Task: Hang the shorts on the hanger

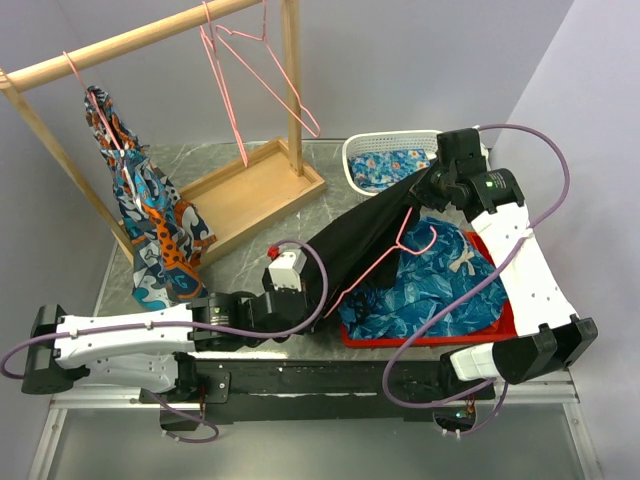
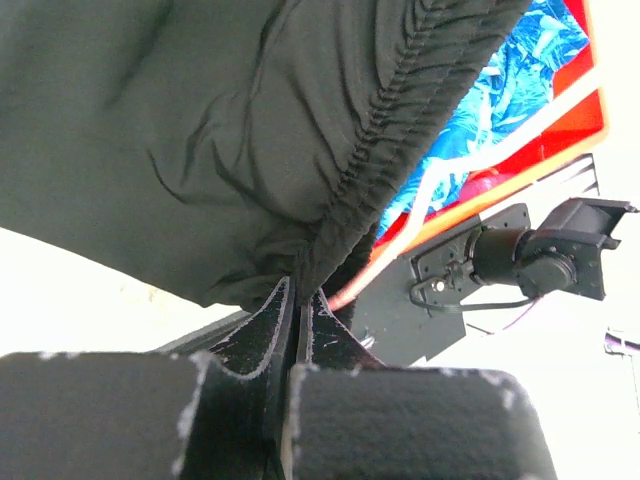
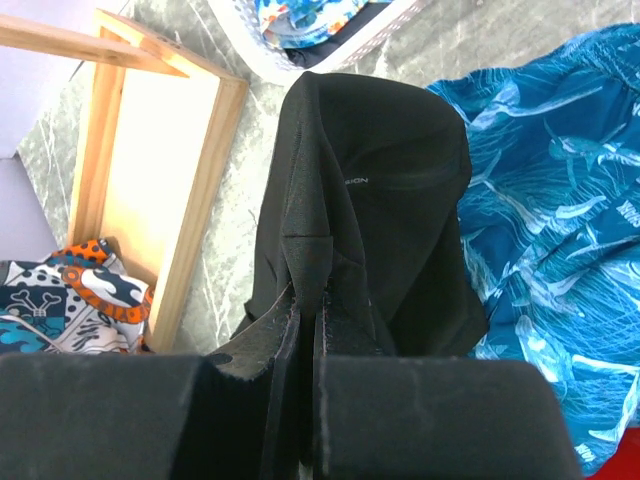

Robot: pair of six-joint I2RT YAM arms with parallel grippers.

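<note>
Clamping shut on the gathered waistband of the shorts (image 2: 200, 130) with the left gripper (image 2: 300, 305), fingers pressing flat together with black fabric bunching between them; pinching a folded edge at the other end of the garment with the right gripper (image 3: 305, 300), jaws narrow and closing on the cloth; holding the shorts as a slanting black band between the two grippers in the top view, rising from beside the left wrist toward the white basket (image 1: 372, 148); hanging over the red tray (image 1: 430, 338) and the blue patterned cloth (image 1: 445, 285) lying in it; showing the pink hanger (image 1: 404, 232) resting against the lower edge of the shorts, hook pointing toward the right arm, one wire side slanting down toward the left gripper; not revealing whether that wire is passing inside the fabric; showing the wooden rack (image 1: 150, 35) standing at the back left of the table (image 1: 240, 255), carrying the orange-and-blue garment (image 1: 150, 230) and spare pink hangers (image 1: 240, 75).
</note>
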